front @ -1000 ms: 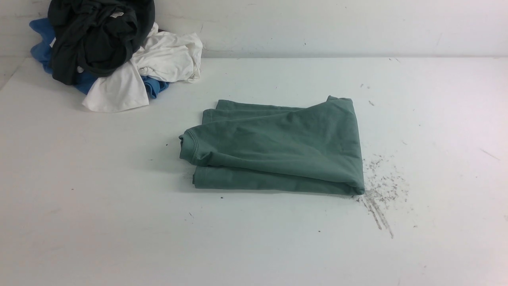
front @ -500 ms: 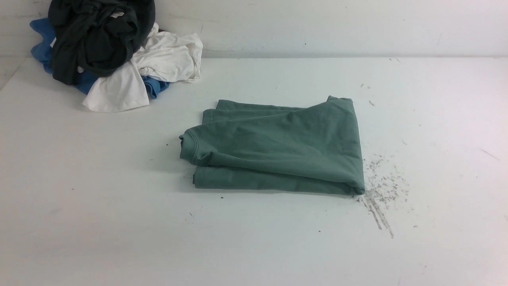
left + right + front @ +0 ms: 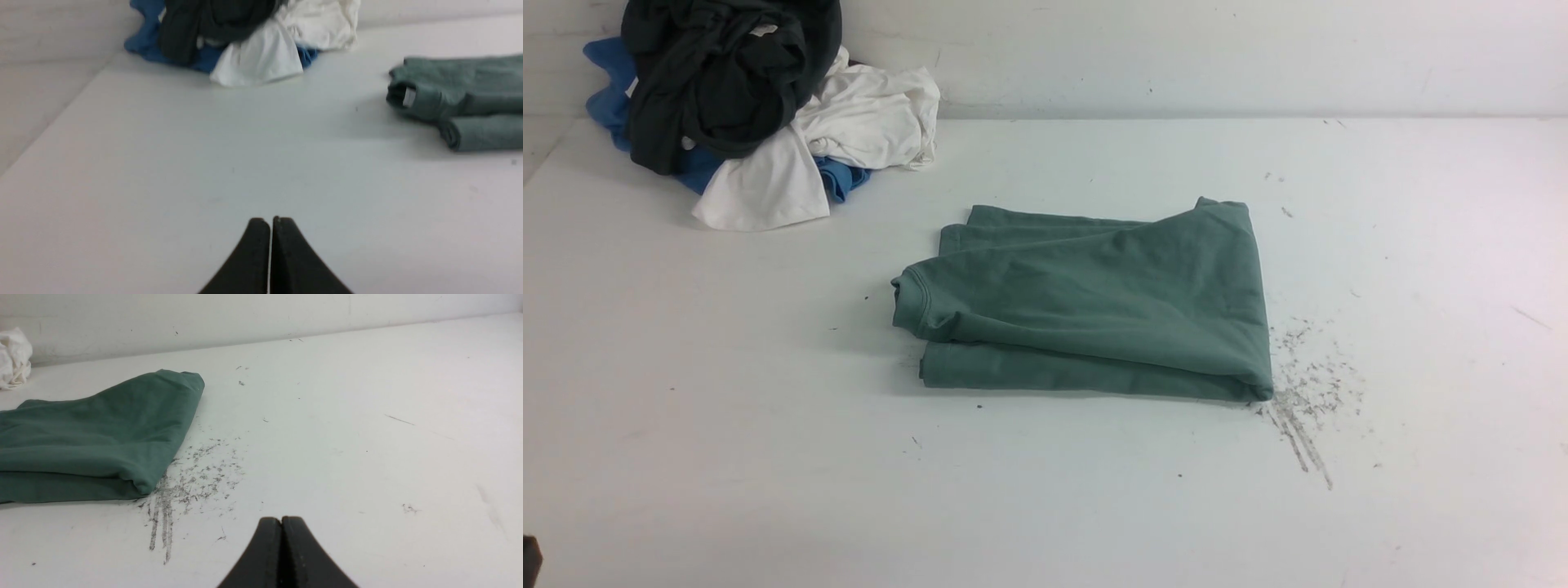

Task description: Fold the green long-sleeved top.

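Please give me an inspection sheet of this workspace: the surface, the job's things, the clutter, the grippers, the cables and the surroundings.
Surface: white table, with dark scuff marks beside the right edge of the top.
Job's things: green long-sleeved top lies folded in layers near the table's middle, collar toward the left.
Clutter: pile of clothes, dark, white and blue, in the far left corner.
Grippers: left gripper shut, holding nothing; right gripper shut, holding nothing; both apart from the top.
Cables: nothing seen.
Surroundings: white wall behind the table.
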Controlling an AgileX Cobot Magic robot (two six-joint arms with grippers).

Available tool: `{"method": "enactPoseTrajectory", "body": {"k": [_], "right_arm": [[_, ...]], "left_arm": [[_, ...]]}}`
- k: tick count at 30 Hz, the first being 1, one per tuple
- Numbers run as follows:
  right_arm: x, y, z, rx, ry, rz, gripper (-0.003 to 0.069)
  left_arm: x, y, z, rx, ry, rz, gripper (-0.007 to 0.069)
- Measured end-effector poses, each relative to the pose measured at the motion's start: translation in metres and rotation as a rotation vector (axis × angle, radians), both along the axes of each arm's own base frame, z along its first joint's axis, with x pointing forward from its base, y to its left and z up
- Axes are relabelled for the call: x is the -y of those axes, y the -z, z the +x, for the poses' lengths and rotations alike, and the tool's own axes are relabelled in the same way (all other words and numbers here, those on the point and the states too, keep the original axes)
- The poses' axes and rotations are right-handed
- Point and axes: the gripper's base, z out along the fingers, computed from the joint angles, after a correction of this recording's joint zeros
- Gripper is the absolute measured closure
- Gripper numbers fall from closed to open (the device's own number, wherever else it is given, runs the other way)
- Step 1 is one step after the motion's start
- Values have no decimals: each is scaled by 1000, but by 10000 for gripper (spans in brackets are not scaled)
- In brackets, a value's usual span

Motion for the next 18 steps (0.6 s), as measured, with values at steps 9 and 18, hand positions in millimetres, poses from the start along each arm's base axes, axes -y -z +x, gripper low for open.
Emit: {"method": "enactPoseTrajectory", "body": {"k": [9,18], "right_arm": [[0,0,0,0,0,0,673],[0,0,0,0,-3,-15,673]], "left_arm": [[1,5,-1,-55,3,-19,631],[1,5,-1,-59,4,-48,631]]}}
